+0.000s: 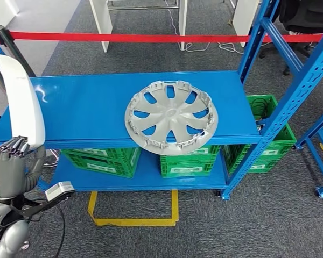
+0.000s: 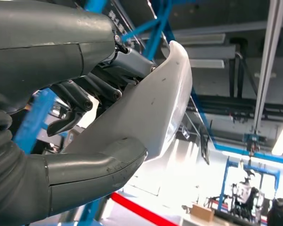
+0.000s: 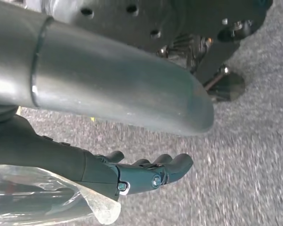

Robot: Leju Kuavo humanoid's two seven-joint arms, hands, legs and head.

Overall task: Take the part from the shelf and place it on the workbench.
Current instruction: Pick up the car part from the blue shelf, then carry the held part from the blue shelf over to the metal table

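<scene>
Blue shelf: grey wheel cover flat, overhanging front edge.

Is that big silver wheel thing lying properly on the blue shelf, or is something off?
The silver wheel cover lies flat on the blue shelf, but its near rim pokes out past the front edge, over the green crates below. The left hand holds a white part. Nothing looks broken or spilled.

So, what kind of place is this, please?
Probably a workshop or a factory test area. A blue steel shelf holds a grey wheel cover, green crates stand beneath it, yellow tape marks the floor and a red barrier closes off the area.
</scene>
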